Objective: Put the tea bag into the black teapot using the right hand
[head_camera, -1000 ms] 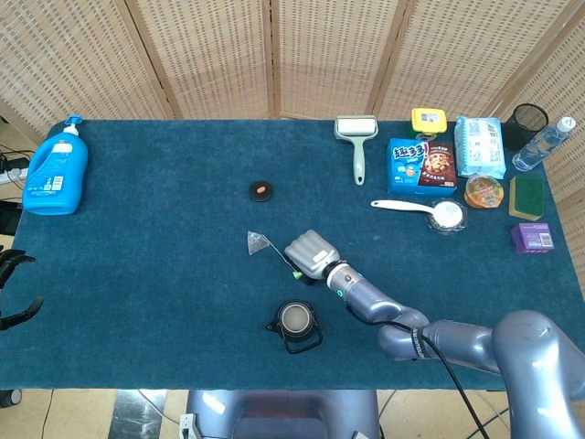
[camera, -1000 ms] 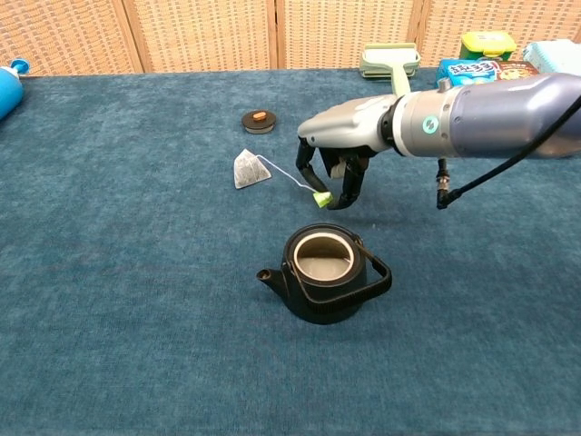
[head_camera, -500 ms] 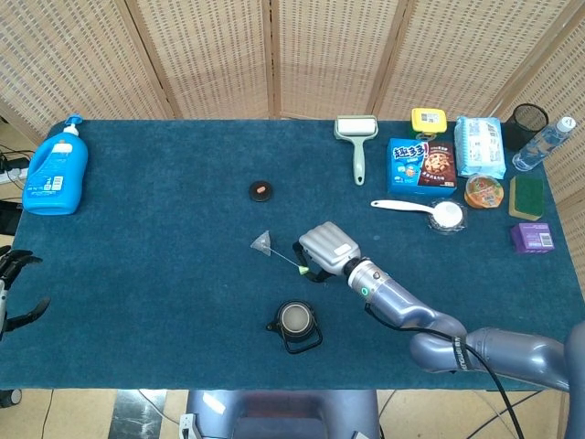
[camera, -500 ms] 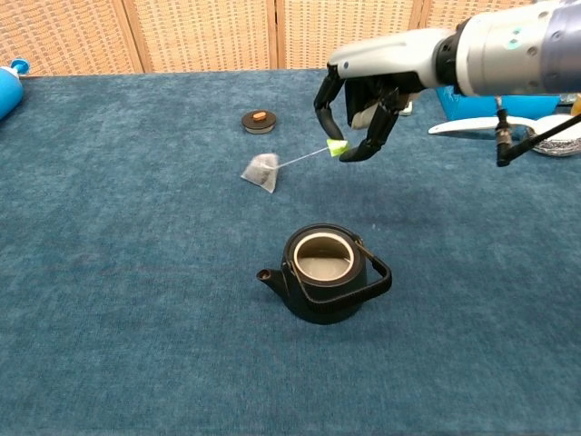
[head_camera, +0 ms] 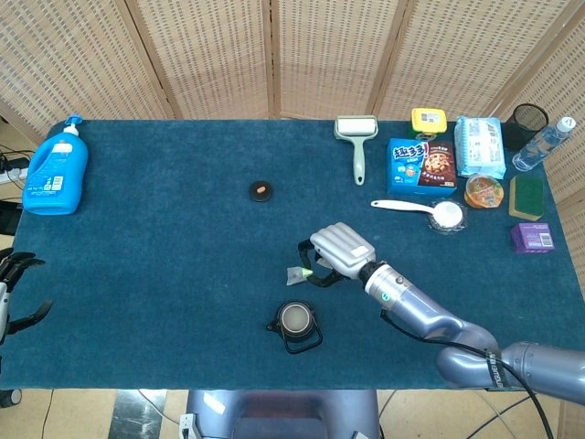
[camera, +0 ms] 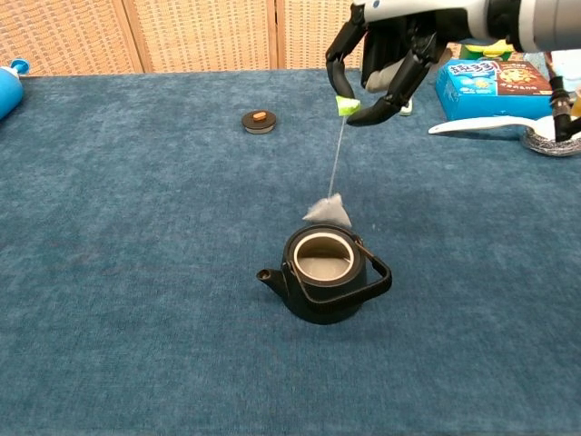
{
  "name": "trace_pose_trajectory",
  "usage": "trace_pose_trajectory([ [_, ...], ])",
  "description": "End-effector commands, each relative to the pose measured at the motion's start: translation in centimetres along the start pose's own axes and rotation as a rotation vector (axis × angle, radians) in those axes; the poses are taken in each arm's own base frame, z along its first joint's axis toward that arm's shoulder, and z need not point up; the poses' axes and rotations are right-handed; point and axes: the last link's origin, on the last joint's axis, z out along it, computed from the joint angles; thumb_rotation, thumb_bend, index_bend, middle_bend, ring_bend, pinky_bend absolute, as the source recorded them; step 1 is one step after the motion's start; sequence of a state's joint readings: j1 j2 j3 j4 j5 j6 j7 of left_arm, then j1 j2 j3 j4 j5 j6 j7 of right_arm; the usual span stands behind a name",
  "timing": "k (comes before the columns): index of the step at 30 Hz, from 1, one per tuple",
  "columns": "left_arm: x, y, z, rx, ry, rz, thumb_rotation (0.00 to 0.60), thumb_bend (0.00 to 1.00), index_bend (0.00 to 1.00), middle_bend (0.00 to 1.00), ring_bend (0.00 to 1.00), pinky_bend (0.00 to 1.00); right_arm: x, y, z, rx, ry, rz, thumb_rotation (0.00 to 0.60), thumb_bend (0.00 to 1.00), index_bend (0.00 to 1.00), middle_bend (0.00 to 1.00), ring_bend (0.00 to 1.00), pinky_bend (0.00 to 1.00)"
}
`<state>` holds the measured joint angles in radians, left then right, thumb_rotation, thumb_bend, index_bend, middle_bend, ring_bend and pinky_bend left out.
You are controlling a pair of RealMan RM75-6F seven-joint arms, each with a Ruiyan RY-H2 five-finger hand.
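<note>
The black teapot [camera: 324,273] stands open near the table's front edge, also visible from above as the teapot [head_camera: 295,322]. My right hand [camera: 388,53] is raised above and behind it, pinching the green tag [camera: 347,105] of the tea bag string. The tea bag [camera: 328,211] hangs on the string just above the pot's far rim; from the head view the tea bag [head_camera: 296,273] shows beside my right hand [head_camera: 341,251]. My left hand [head_camera: 16,291] stays at the far left edge, off the table, fingers apart.
The teapot lid [head_camera: 261,190] lies on the blue cloth behind the pot. A blue detergent bottle [head_camera: 57,170] is at the far left. At the back right are a lint roller [head_camera: 356,140], a snack box [head_camera: 421,165], a white spoon [head_camera: 419,210] and several small packages.
My right hand has risen and shifted to the right, lifting the tea bag off the cloth. The bag now dangles over the teapot's far rim instead of lying to the left.
</note>
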<state>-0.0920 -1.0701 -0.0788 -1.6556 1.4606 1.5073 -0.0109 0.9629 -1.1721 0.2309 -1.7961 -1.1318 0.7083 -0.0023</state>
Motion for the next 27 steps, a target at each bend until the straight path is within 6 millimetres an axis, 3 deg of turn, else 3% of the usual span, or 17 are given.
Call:
trace_pose_trajectory([
  [1,0.0,0.1,0.0,-0.003,0.003,-0.001,0.6,0.26,0.3,0.23,0.12,0.11,0.4,-0.1,-0.4,0.006,0.012,0.016,0.6,0.37,0.58,1.0,1.0,1.0],
  [13,0.2,0.2,0.0,-0.007,0.011,-0.004,0.6,0.26,0.3,0.23,0.12,0.11,2.5,-1.0,-2.9,0.04,0.059,0.07,0.6,0.37,0.58,1.0,1.0,1.0],
  [27,0.1,0.1,-0.2,-0.013,0.014,-0.011,0.6,0.26,0.3,0.23,0.12,0.11,3.1,-2.3,-4.1,0.055,0.043,0.065,0.6,0.37,0.59,1.0,1.0,1.0],
])
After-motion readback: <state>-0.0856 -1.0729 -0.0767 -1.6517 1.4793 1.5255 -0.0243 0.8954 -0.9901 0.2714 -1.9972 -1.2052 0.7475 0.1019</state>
